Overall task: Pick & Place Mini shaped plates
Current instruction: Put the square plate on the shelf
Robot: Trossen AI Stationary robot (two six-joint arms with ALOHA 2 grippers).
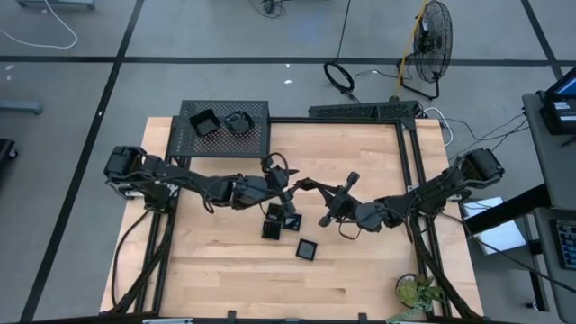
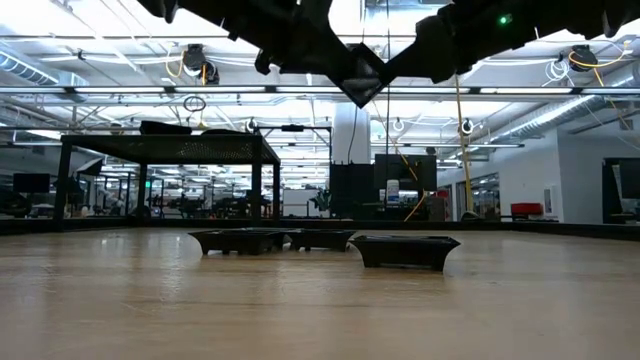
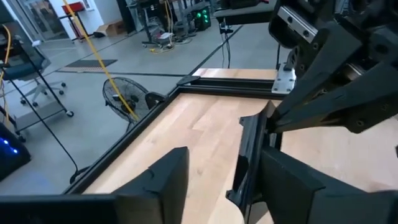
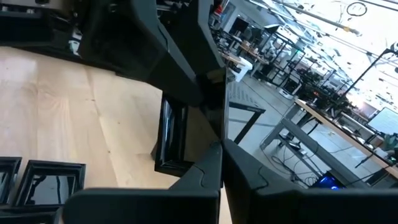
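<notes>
Looking level across a pale wooden counter (image 2: pixel 320 300). Sitting mid-counter, four shallow black mini plates: nearest one (image 2: pixel 404 250) to the right, a second plate (image 2: pixel 240 241) to the left, a third plate (image 2: pixel 322 239) peeking between them farther back, a fourth behind the left one. Standing behind on the left, a black mesh rack (image 2: pixel 165 150) on thin legs. Hanging overhead, two dark arms meeting at centre top, gripping a black plate (image 2: pixel 362 82) tilted edge-on between them, well above the counter. Glowing green on the right-side arm, a small light (image 2: pixel 504 19). Stretching beyond, a bright workshop hall.
</notes>
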